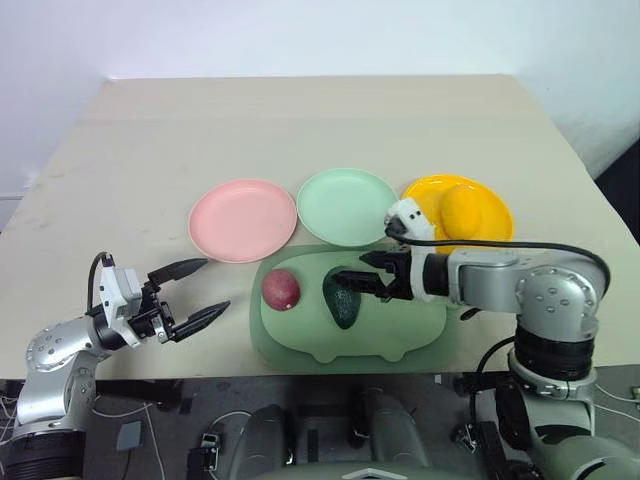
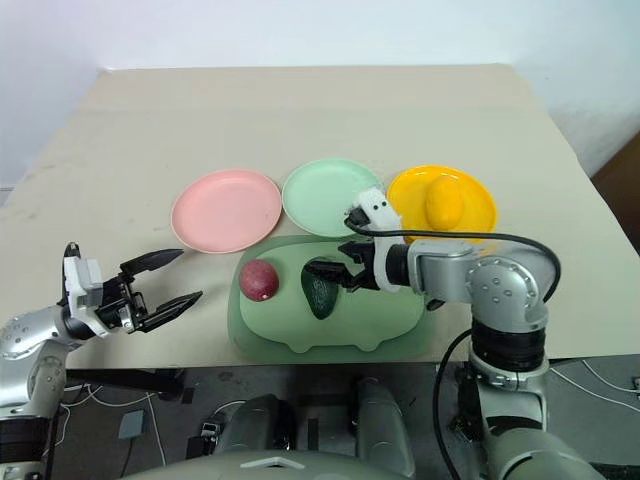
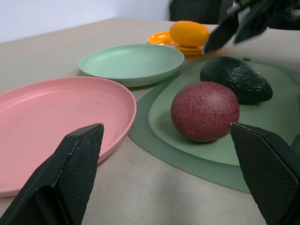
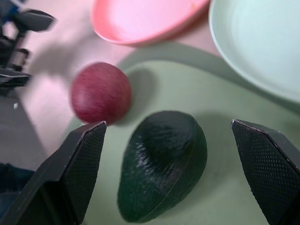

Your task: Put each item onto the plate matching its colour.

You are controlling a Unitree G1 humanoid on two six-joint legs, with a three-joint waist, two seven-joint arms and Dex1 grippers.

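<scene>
On the worktop (image 1: 300, 130) lie three plates in a row — pink plate (image 1: 243, 219), green plate (image 1: 347, 206) and yellow plate (image 1: 480, 215) — and the mango (image 1: 461, 210) sits on the yellow one. Just in front of them is a green mat (image 1: 400, 335) with the red fruit (image 1: 281, 289) and the avocado (image 1: 342, 301) side by side on it, not touching. The right gripper (image 1: 350, 280) hangs just over the avocado with its fingers wide open and holding nothing — the left gripper (image 1: 196, 292) waits off to the left of the mat, its fingers wide open and empty too.
</scene>
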